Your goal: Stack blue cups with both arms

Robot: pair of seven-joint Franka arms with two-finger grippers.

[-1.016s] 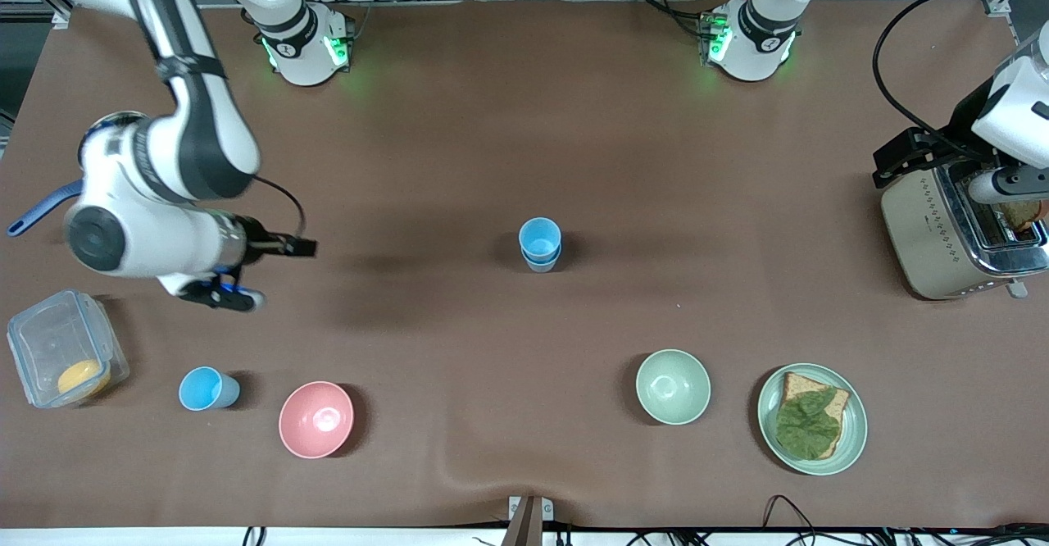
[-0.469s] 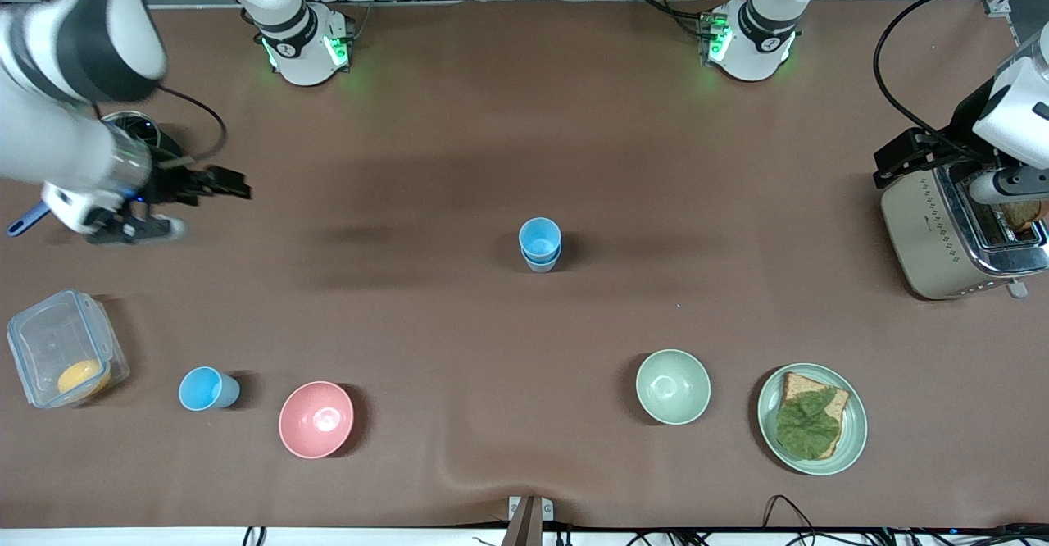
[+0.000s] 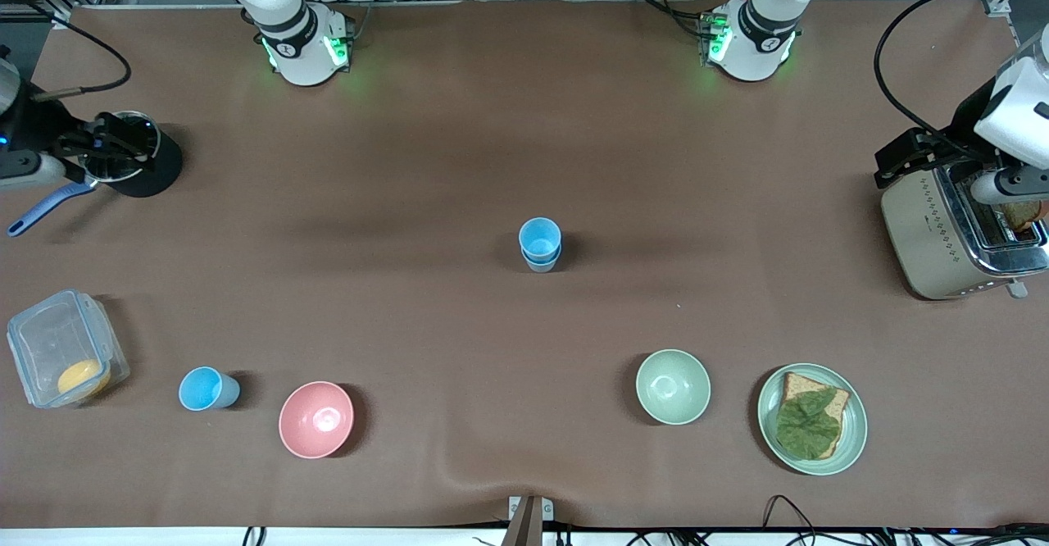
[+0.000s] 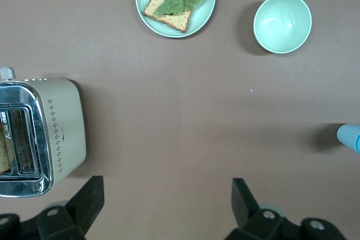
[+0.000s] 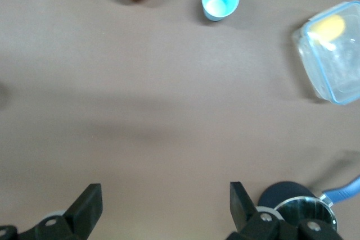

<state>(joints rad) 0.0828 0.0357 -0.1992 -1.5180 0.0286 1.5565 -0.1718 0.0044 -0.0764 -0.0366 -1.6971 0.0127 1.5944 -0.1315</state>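
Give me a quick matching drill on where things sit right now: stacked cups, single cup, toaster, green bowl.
Things:
1. stacked cups
2. single cup
3. toaster
4. green bowl

Places:
A. beside the plate of bread
B. mid-table
C. between the clear box and the pink bowl
D. left arm's end of the table

Pairs: 1-B, 2-C, 3-D, 4-A

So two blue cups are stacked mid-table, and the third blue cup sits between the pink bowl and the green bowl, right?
Not quite. The stacked blue cups are mid-table, but the front view shows the lone blue cup between the pink bowl and the clear lidded container, not the green bowl.
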